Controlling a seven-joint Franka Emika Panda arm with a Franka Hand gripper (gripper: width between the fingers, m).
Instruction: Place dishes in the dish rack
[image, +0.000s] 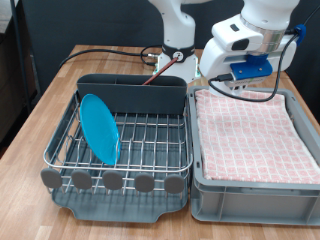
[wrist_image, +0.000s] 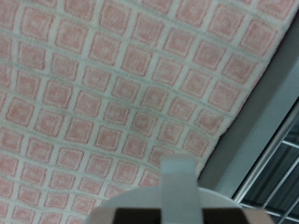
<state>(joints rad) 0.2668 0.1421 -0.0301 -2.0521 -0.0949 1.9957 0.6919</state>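
A brown wooden table (image: 40, 110) holds everything here, with a dark wall behind it. The gripper (image: 232, 84) hangs at the end of the white robot arm (image: 250, 30), over the far end of the grey bin (image: 250, 195), up near the exterior view's top right. Its fingers are closed on a white, round-edged thing held between them. Right under it lies the pink checked cloth (image: 250, 135) that lines the bin. The wrist view is filled with this same cloth (wrist_image: 121, 93), with the bin's grey edge (wrist_image: 252, 131) beside it and a bit of silver wire at the corner. Just beside the bin, on the exterior view's left, sits the dish rack (image: 125, 140), and the two look like they touch. The light-blue plate (image: 99, 127) stands up on its edge in the rack's wire grid, on its left part. The tall grey caddy (image: 130, 92) runs along the rack's far side. Round grey tabs (image: 115, 181) line the near edge. Black cables (image: 110, 55) lie on the table behind the rack.
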